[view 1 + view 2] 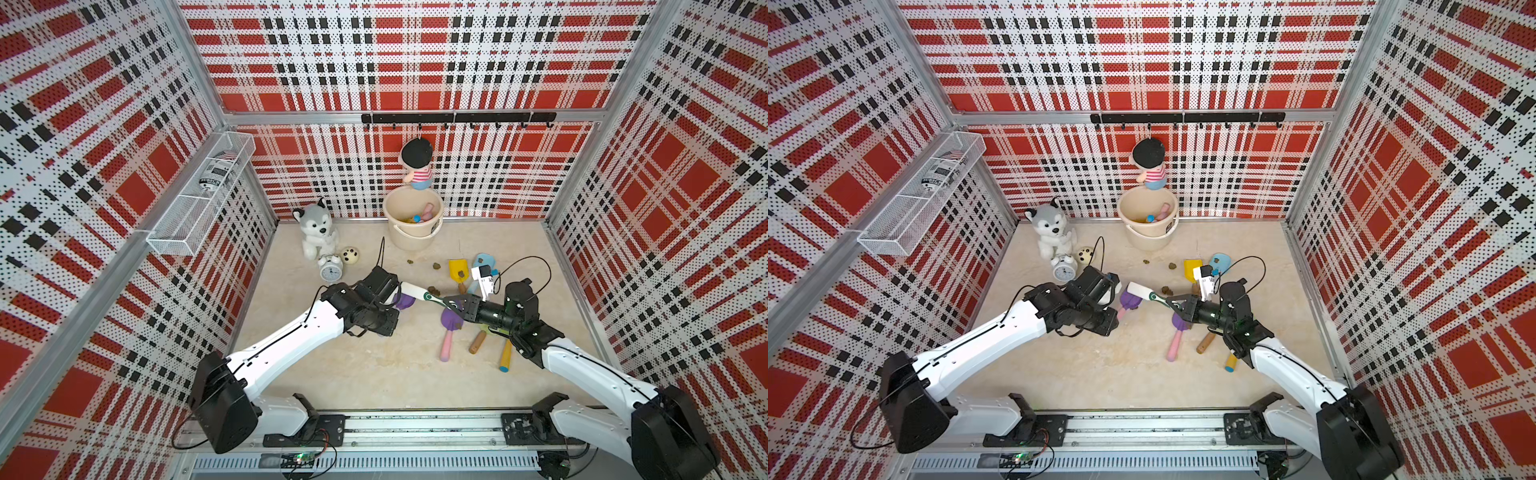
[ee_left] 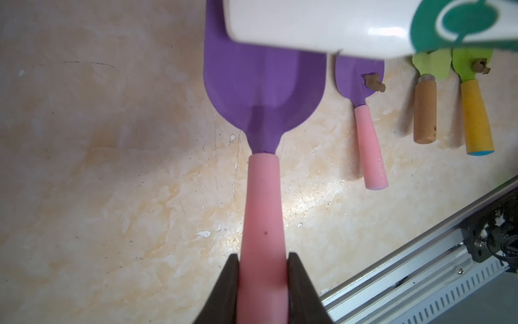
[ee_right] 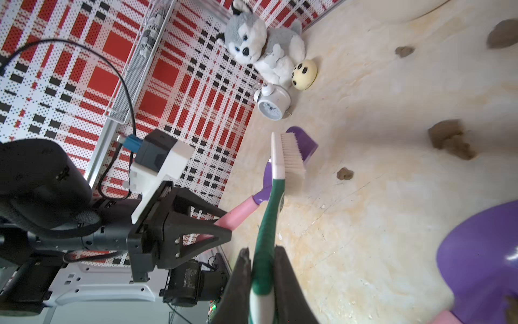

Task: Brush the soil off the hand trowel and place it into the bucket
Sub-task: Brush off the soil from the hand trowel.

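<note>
The left gripper point(image 2: 263, 261) was clamped on the pink handle of a purple trowel point(image 2: 263, 92). It held the blade level at mid-frame, apparently so the brush point(image 3: 291, 157) pinched in the right gripper point(image 3: 262, 258) could sweep it. The visible blade looked clean. At the upper middle of a top view stood the bucket point(image 1: 409, 241), a few coloured tool handles point(image 1: 427, 209) already inside, with soil lumps point(image 1: 436, 265) dotting the surface point(image 1: 374, 374) just below it.

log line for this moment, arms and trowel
left end effector: shut on purple trowel | right end effector: shut on brush | brush head over blade | visible blade clean | not in bucket yet
</note>
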`<action>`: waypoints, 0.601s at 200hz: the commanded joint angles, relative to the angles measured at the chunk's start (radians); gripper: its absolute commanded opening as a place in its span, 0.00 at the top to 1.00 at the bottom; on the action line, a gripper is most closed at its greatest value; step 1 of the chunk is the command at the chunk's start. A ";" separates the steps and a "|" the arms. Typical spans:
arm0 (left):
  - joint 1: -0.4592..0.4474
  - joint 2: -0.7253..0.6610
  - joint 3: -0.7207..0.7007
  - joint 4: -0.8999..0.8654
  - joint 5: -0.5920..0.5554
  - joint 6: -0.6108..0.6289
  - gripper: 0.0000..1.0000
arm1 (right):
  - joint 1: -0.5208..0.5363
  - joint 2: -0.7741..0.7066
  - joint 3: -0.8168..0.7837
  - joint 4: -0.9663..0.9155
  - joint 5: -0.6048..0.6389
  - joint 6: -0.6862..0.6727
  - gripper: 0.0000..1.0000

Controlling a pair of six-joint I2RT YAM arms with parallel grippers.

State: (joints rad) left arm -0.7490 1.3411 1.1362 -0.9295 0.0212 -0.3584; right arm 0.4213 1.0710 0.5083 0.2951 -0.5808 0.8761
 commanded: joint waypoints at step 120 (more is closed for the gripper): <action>0.071 -0.006 0.244 -0.147 0.251 0.031 1.00 | 0.127 -0.285 -0.026 -0.337 0.442 -1.615 1.00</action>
State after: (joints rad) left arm -0.6849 1.3235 1.3235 -1.0008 0.2218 -0.3584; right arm 0.4564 0.7910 0.4492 0.1005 -0.2584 -0.3420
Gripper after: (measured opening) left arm 0.273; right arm 0.149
